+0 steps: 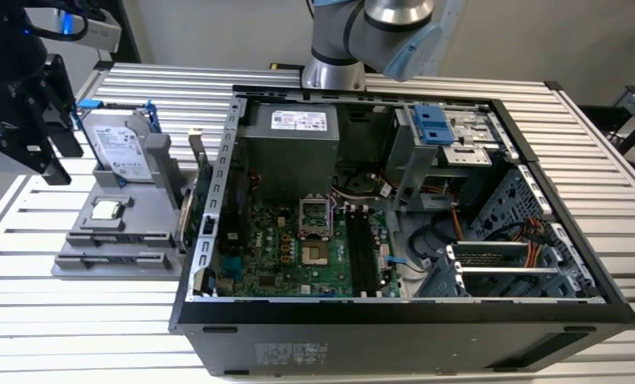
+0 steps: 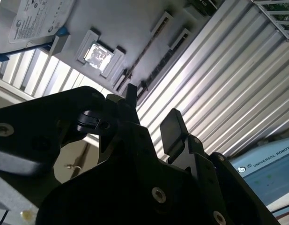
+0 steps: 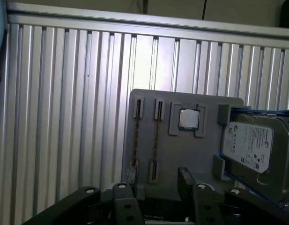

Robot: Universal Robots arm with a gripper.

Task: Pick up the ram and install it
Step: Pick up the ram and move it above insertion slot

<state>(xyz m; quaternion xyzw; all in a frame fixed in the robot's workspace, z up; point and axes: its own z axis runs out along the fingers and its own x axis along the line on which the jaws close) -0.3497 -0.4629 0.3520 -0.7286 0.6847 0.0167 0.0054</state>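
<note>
Ram (image 3: 156,140) stands edgewise in gray holder (image 3: 181,154), hand (image 3: 157,176) spread nearby.

Silver arm, pale-blue cap, black gripper.
Here's the arm (image 1: 387,20): fat, rounded silver-grey joints, one closed off with a light-blue cap (image 1: 416,48). The gripper (image 3: 157,180) is matte black, all blocky plates dotted with shiny round screw heads (image 2: 157,192), and has two flat dark fingers (image 2: 171,126).

One open computer case (image 1: 403,340), one gray holder (image 1: 136,234), one hard drive (image 1: 120,144), one processor chip (image 1: 106,210), two rams (image 3: 156,138), one tabletop (image 1: 61,320).
</note>
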